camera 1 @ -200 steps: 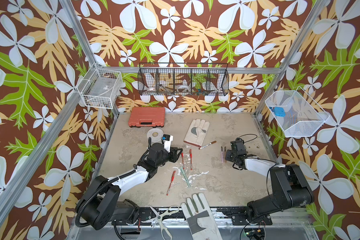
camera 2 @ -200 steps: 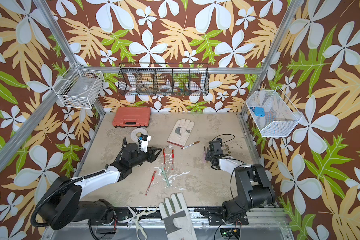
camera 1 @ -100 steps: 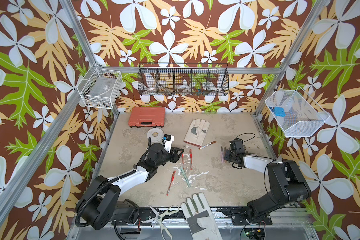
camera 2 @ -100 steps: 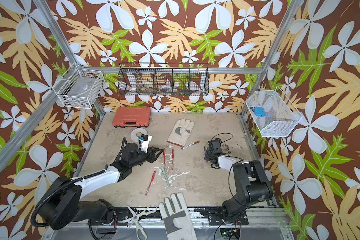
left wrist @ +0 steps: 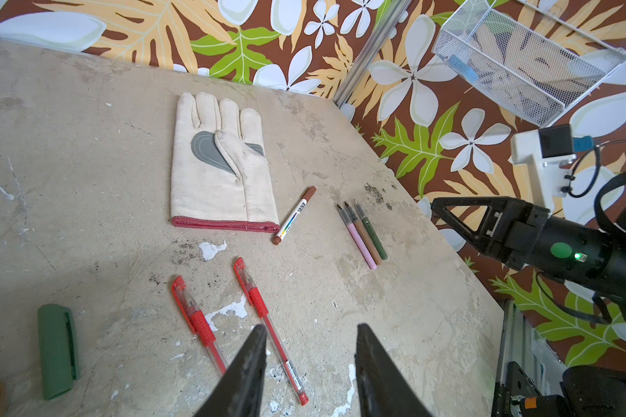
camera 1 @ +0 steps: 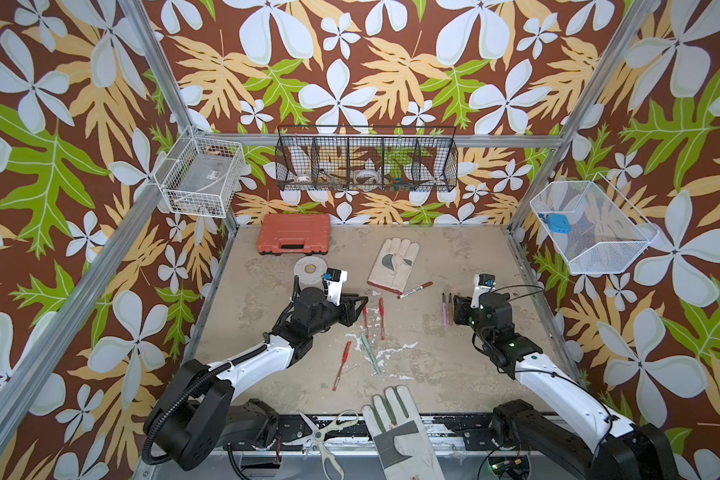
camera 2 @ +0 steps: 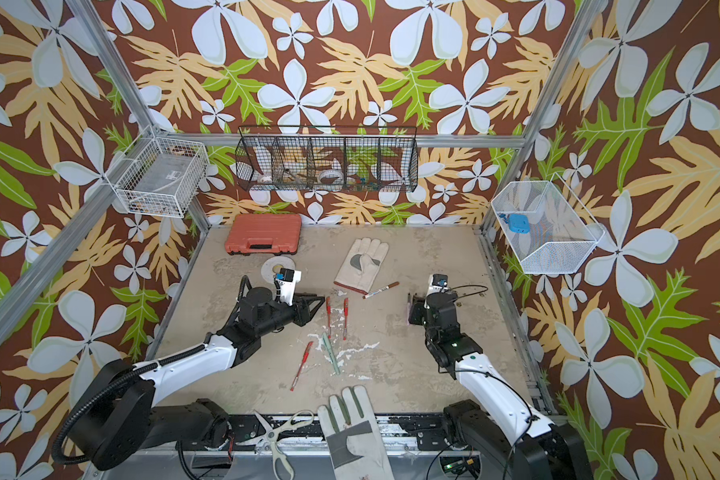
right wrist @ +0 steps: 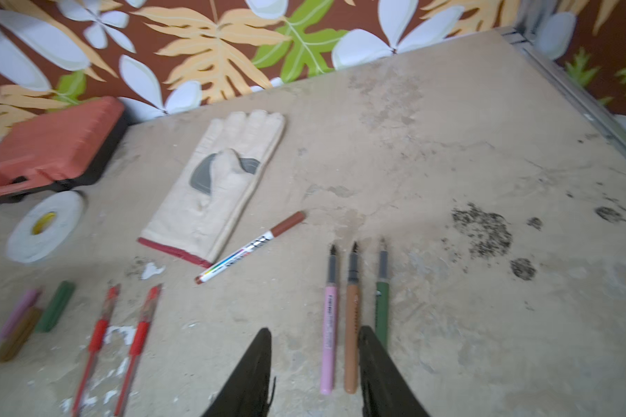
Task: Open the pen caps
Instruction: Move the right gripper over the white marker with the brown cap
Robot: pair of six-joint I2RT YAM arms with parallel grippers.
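right gripper (right wrist: 315,330) spread, empty, just above three uncapped pens (right wrist: 352,317); left gripper (left wrist: 311,326) spread, empty, capped red pen (left wrist: 268,321) just ahead; next likely: pinch barrel, pull cap (left wrist: 240,269).

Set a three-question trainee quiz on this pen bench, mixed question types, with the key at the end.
1. True or false: the pink pen, gold pen and dark green pen next to the right end effector show bare tips.
2. The white marker lies by the back glove, nearest its: A cuff, B fingertips, C thumb.
3. How many red pens lie on the table?
Key: 1 true; 2 A; 3 three.
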